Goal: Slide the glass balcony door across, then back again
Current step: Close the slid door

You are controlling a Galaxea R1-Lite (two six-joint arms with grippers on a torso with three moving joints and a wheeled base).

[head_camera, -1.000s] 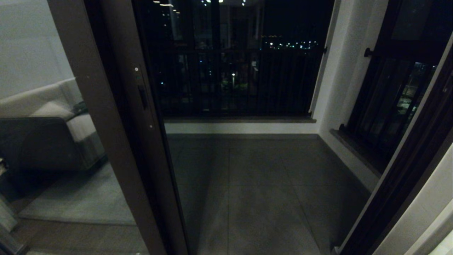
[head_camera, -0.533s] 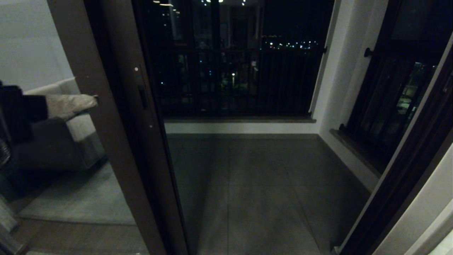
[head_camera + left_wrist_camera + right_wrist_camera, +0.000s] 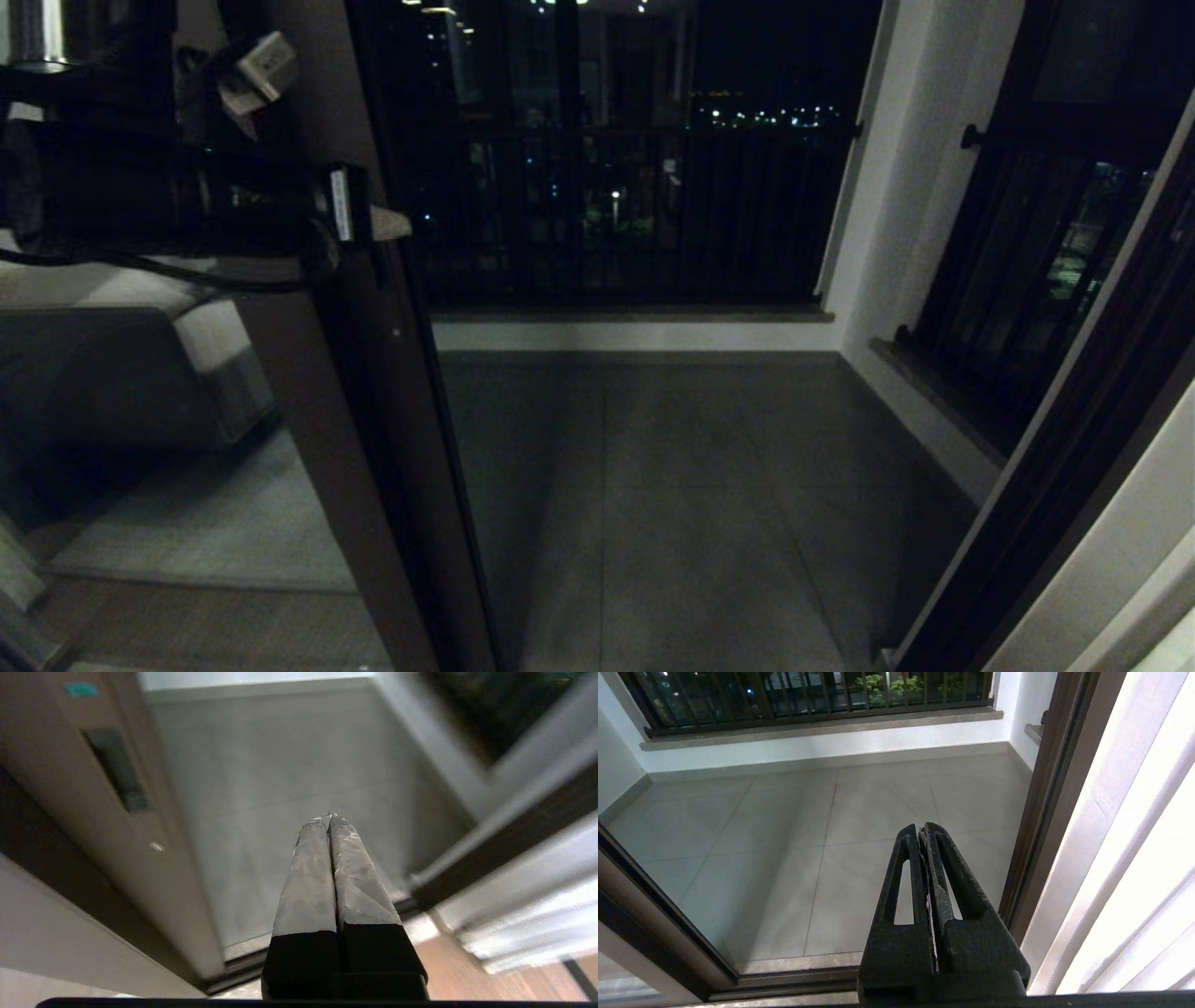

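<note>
A tiled balcony floor [image 3: 672, 485] and a black-barred railing [image 3: 616, 215] are seen beyond the left hand [image 3: 387, 222], fingers pressed together and empty. The glass balcony door [image 3: 327, 420] stands just beside it, its slot handle [image 3: 117, 770] hidden in the head view by the arm. The right hand [image 3: 924, 833], likewise closed, is held over the floor.

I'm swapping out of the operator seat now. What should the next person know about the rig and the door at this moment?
Left gripper: shut, holding nothing, raised beside the door's upright, near the slot handle but apart from it.
Right gripper: shut, empty, parked and pointing out toward the balcony.
Door: standing at the left of the opening, with the way to the balcony open.
Done: nothing visible on the door yet.
Left: get the left gripper against the handle or upright, slide the door across, then slide it back.
</note>
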